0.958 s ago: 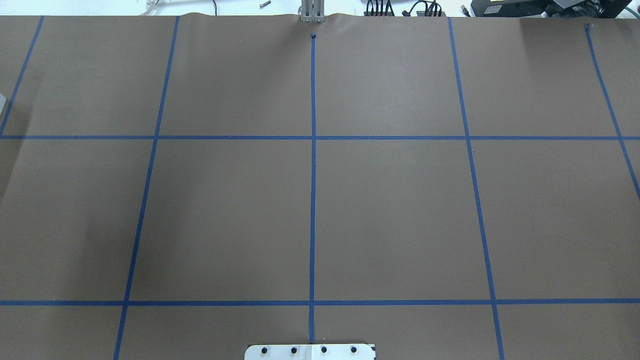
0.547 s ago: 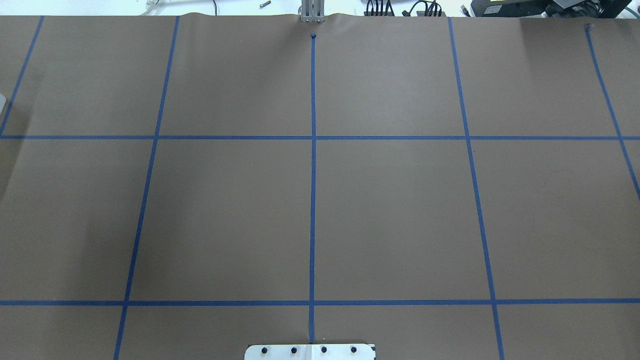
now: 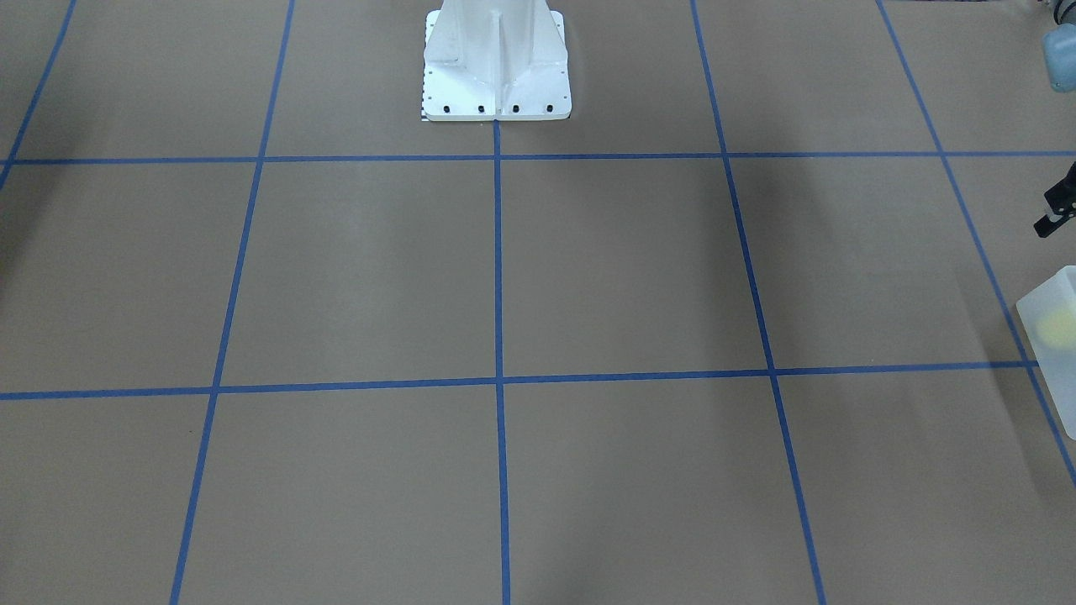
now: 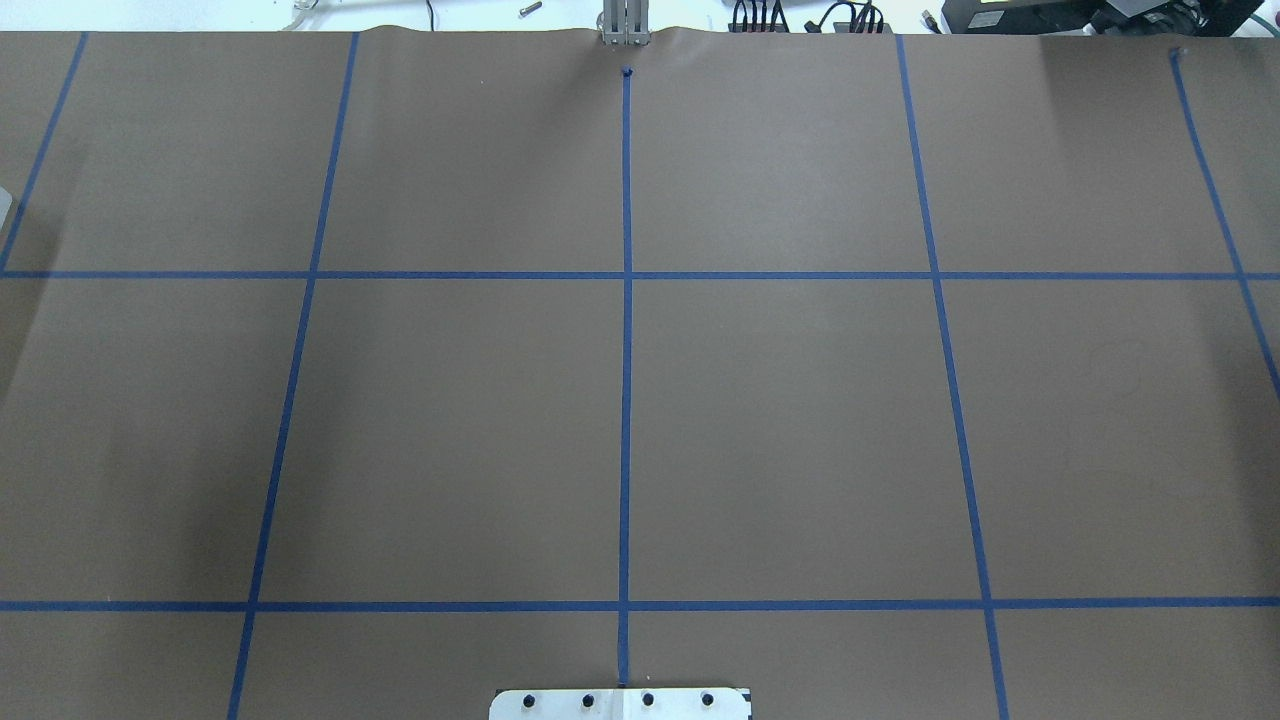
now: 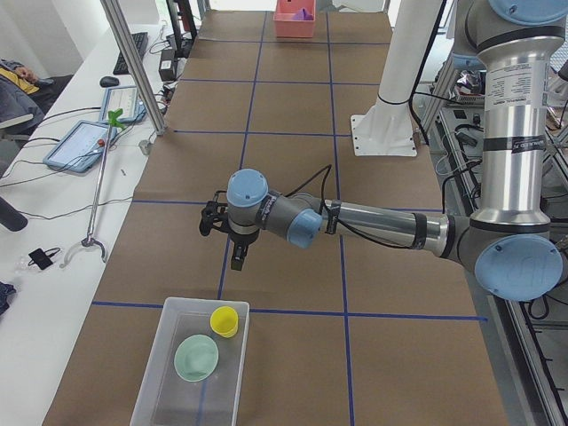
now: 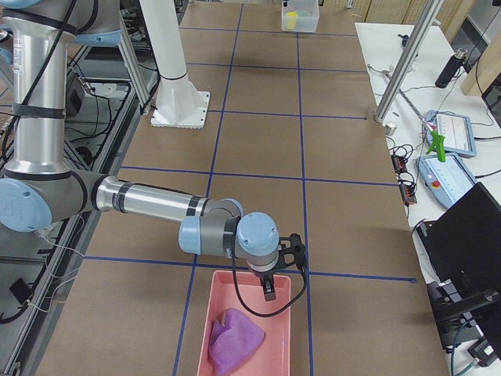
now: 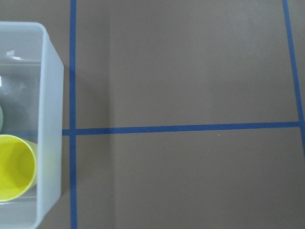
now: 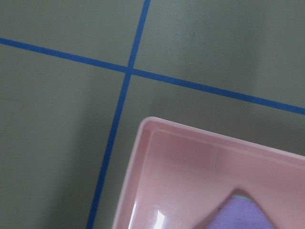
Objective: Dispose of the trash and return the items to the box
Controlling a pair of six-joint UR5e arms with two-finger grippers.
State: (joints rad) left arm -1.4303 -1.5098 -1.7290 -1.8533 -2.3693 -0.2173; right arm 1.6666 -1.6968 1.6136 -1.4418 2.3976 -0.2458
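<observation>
The frosted-white box [image 5: 160, 382] stands on the table's end at my left. The yellow cup [image 5: 224, 320] and the mint-green bowl [image 5: 196, 358] lie inside it. The left wrist view shows the box wall [image 7: 50, 124] and the cup [image 7: 14, 167] at its left edge. My left gripper [image 5: 238, 257] hangs a little beyond the box, empty, and only a black part of it [image 3: 1057, 210] shows in the front view, but it is open. My right gripper [image 6: 269, 291] hovers over a pink tray [image 6: 282, 345]; it is open.
The pink tray holds a purple cloth [image 6: 233, 341], which also shows in the right wrist view [image 8: 248, 212]. The white robot base [image 3: 496, 59] stands at the table's middle edge. Brown paper with blue tape lines [image 4: 626, 300] covers the table.
</observation>
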